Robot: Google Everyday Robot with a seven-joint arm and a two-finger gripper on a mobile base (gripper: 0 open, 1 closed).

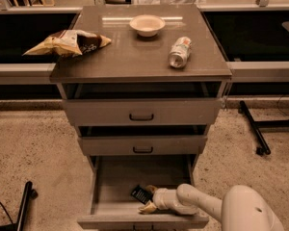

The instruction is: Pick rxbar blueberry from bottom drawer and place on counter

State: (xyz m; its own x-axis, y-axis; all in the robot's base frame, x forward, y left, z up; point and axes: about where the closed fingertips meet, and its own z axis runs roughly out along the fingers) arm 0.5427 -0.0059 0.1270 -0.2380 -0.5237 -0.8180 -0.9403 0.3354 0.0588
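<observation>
Rxbar blueberry point(141, 194) is seen lying flat on the floor of the bottom drawer point(114, 177), just at the picture-left side of the claw point(148, 199); its dark wrapper is set at a slant, and its nearer end is reached by the gap between the claw's fingers. The claw is held low inside the pulled-out bottom drawer, close behind the drawer's front panel; its two tan fingers point(151, 189) are spread apart, one beyond the bar's end and one nearer the front panel; whether either finger touches the wrapper cannot be told. The claw is carried by a pale arm point(197, 202), which is brought in from the picture-right of the claw, over the drawer's right wall, from the rounded white robot body point(250, 211) at the lower right.

Directly above the claw, the middle drawer point(142, 145) and the top drawer point(141, 111) are each seen closed; higher up, well apart from the claw, the counter point(135, 64) is spread over the cabinet. On the counter, a chip bag point(67, 41) is laid over the far-left edge, up and to the left of the claw; a pale bowl point(147, 25) is placed near the back, almost straight above the claw; a silver can point(179, 52) is laid on its side, above and slightly to the right of the claw.
</observation>
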